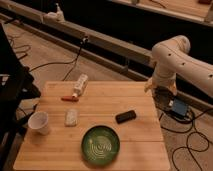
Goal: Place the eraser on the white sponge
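Note:
The eraser (125, 116), a small black block, lies flat on the right half of the wooden table (135, 150). The white sponge (72, 117), a pale textured pad, rests on the left half, well apart from the eraser. My white arm comes in from the right and bends down just off the table's right edge. Its gripper (163, 95) hangs there, up and to the right of the eraser, open and holding nothing.
A green round plate (100, 145) sits at the table's front middle and a white paper cup (39, 122) at the front left. A thin red stick (69, 98) and a white tube-like bottle (80, 85) lie at the back. Cables and a blue box (178, 107) are on the floor at the right.

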